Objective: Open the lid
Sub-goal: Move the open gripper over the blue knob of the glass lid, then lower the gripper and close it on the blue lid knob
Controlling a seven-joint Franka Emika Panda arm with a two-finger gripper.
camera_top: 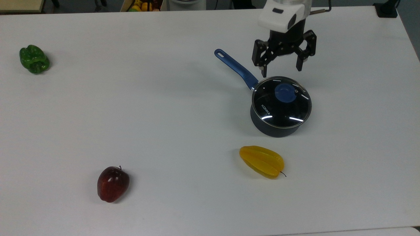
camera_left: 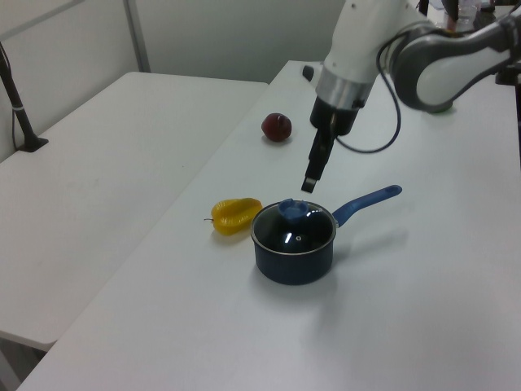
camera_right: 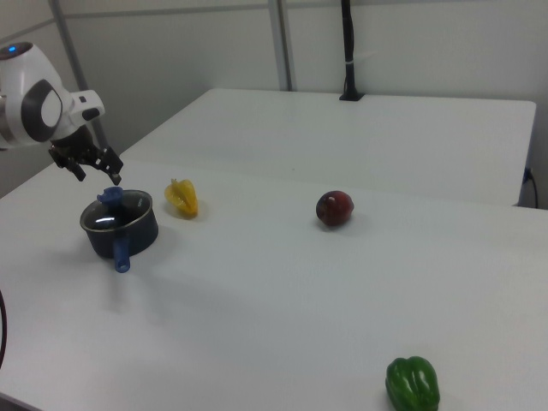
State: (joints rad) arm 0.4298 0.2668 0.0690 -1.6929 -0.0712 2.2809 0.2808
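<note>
The gripper [camera_top: 282,69], fingers spread wide and empty, hovers above the saucepan [camera_top: 279,126]; the lid [camera_top: 281,102] sits closed just below it. A descent off the blue knob [camera_top: 284,92], seemingly slightly ahead, could strike glass.

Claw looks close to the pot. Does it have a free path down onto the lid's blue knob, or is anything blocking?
Probably yes. The claw hangs open just beyond the round glass lid, nothing between it and the blue knob. The saucepan's blue handle sticks out to the top view's left, off its path.
</note>
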